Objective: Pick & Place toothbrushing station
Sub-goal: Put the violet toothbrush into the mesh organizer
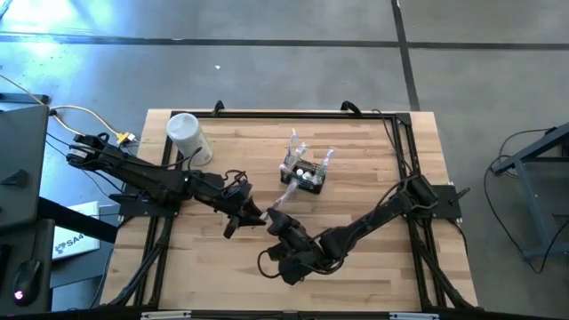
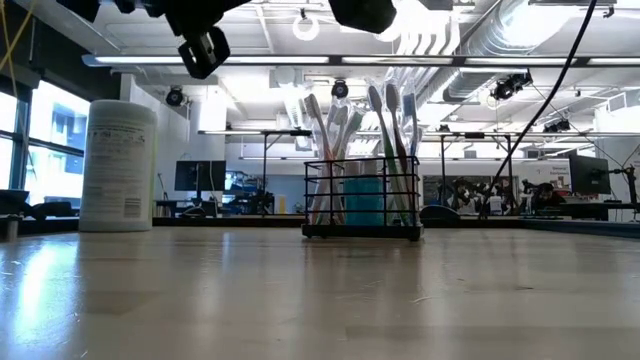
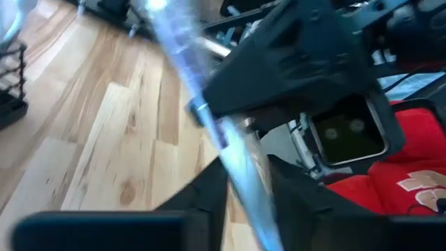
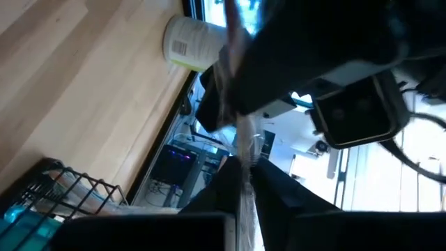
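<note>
The wooden surface (image 1: 373, 178) carries a white cylinder (image 1: 188, 138) far left, its label print too small to read. The black mesh caddy (image 1: 304, 176) stands mid-surface. Near it, both grippers' fingers are around one clear toothbrush (image 1: 283, 197): left gripper (image 1: 253, 216) still closing, right gripper (image 1: 277, 222) gripping it.

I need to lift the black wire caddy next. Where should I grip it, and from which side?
Probably from straight above, pinching the top rim wire of the caddy on a long side at its middle. The toothbrushes stand well above the rim and splay at both ends, so the middle looks clearest. Both the left gripper and the right gripper are nearby.
</note>
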### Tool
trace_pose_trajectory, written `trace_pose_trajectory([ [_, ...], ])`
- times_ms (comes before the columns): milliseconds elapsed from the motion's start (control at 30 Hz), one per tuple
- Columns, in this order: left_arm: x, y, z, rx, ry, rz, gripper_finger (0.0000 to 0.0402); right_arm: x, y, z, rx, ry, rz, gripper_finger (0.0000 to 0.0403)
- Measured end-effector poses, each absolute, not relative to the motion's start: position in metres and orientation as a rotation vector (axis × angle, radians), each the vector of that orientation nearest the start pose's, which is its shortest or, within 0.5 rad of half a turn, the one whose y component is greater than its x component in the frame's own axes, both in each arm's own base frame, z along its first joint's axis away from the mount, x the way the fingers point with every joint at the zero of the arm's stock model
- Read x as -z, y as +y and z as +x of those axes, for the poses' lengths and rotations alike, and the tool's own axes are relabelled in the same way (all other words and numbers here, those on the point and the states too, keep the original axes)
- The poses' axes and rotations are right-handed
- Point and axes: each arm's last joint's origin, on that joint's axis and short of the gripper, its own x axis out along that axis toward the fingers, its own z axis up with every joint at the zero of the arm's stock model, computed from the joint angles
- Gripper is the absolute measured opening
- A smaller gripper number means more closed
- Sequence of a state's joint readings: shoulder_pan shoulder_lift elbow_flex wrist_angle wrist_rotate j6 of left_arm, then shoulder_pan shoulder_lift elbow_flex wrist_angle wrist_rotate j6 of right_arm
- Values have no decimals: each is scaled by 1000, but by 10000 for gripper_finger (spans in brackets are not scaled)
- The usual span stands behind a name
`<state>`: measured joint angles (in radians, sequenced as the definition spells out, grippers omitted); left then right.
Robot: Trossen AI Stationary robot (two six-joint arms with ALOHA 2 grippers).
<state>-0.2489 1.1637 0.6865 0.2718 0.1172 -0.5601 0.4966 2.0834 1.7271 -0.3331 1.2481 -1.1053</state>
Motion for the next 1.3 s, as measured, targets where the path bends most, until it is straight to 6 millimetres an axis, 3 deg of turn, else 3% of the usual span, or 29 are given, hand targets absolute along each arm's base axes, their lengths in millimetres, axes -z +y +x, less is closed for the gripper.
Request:
trace_pose_trajectory([
  [133,-263,-65,246,271,334,-534,27,-255,196,416,408,846,-1575,36],
  [400,-264,-65,246,249,305,-442,24,-256,200,415,425,819,-1537,127],
  [667,-268,-61,244,183,260,-365,24,-258,224,401,506,766,-1485,209],
  [900,-284,-56,232,107,177,-270,24,-261,234,377,633,735,-1418,210],
  [1067,-295,-52,221,87,128,-172,24,-269,230,348,739,665,-1338,200],
  [1300,-297,-51,220,96,107,-31,24,-302,199,297,742,566,-782,191],
])
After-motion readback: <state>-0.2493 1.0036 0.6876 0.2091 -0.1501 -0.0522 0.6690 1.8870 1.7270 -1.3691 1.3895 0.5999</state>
